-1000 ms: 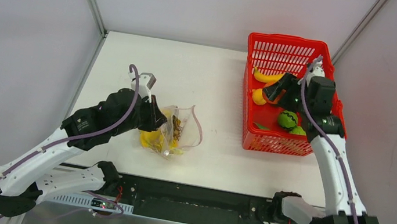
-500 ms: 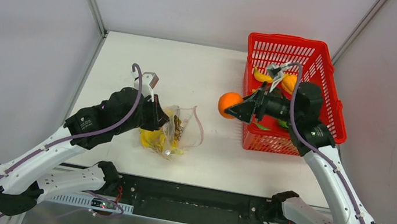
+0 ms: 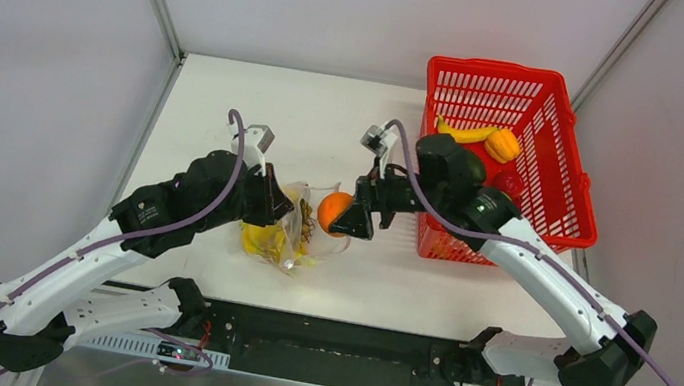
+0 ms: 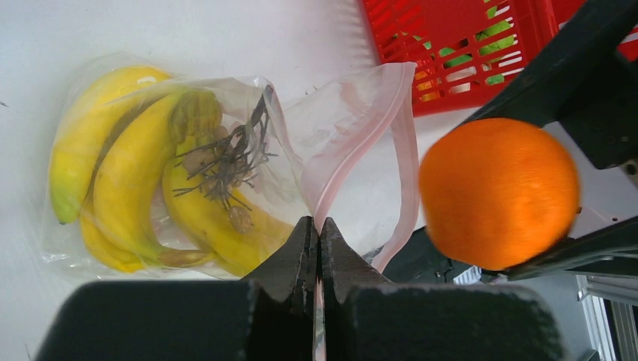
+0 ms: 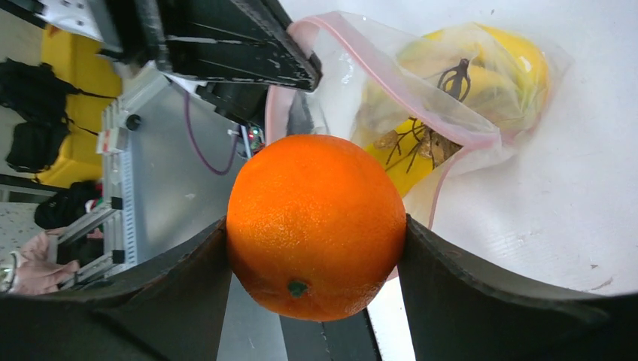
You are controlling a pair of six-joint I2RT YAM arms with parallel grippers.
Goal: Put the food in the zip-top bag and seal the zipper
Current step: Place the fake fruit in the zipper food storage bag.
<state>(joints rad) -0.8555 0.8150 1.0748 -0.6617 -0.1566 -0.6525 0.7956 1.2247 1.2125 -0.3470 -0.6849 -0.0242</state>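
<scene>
Lying on the white table (image 3: 328,120), the clear plastic zip-top bag (image 4: 338,128) has its long axis running roughly from 8 o'clock to 2 o'clock in the top view. Its closed end is toward 8 o'clock and its open mouth faces the red plastic lattice basket (image 3: 551,111) at about 3 o'clock. Yellow toy bananas (image 4: 143,173) fill the closed end, with dark twiggy bits among them. The pink-red zipper strip (image 4: 406,173) loops around the mouth, unsealed and held agape. The left gripper (image 4: 317,229) has its fingers pressed together, pinching the near lip of the bag. The right gripper (image 5: 314,233) clamps a round orange toy fruit (image 3: 331,211) between its two fingers, right at the mouth on the bag's 3 o'clock side. The fruit seems to hang just at the rim, though whether it has crossed the strip is hard to tell. Further toy pieces lie in the basket.
</scene>
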